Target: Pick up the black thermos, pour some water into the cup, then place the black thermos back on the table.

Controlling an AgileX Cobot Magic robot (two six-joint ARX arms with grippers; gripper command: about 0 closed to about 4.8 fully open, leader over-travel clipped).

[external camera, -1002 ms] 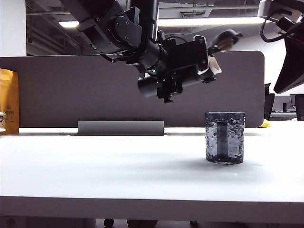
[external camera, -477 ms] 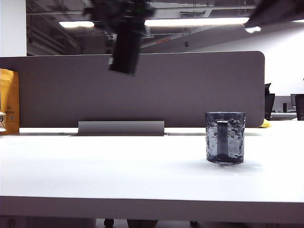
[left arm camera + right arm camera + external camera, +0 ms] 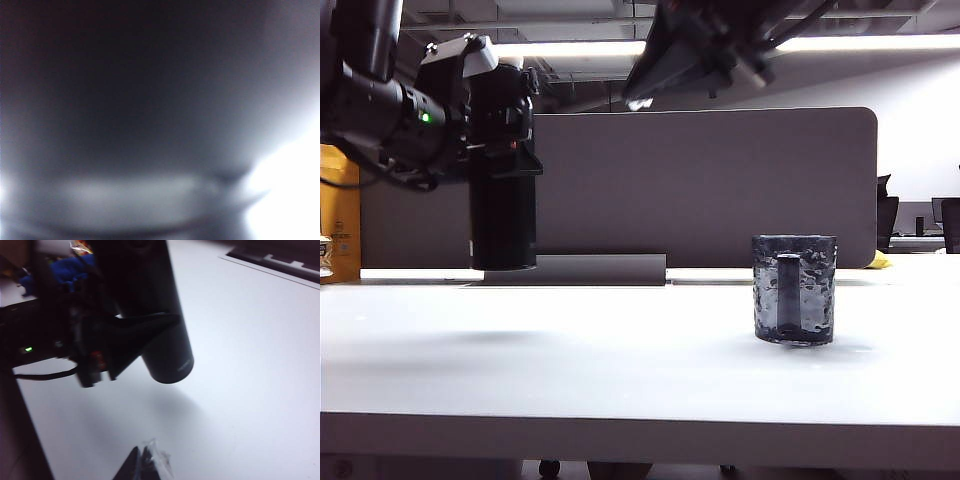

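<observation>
Holding the tall matte-black cylindrical thermos (image 3: 503, 170) upright above the left part of the wide white desk top (image 3: 620, 370), my left gripper (image 3: 510, 125) has its jaws spread wide around the bottle's upper body. From the exterior camera the flat base hangs clear of the table, with a soft shadow spread beneath it. I judge the bottle is kept vertical so nothing spills and so it can be set down squarely; the pour looks finished or set aside, and placing it back is what remains. My left wrist camera shows only a dark blur, too close to the bottle to read.

My right gripper (image 3: 142, 462) is closed and empty. In its own wrist camera the pinched tips hang above bare table, near the thermos but apart from it, and in the exterior camera that arm sits high at the top centre, out of the way.

The short smoky-grey glass mug with a hammered texture and straight handle (image 3: 794, 289) stands on the right part of the table, well apart from the thermos. I cannot tell whether it holds water; the dark glass hides it.

The thermos is smooth and slim with an even matte finish; its lid shows above the gripper's fingers.
</observation>
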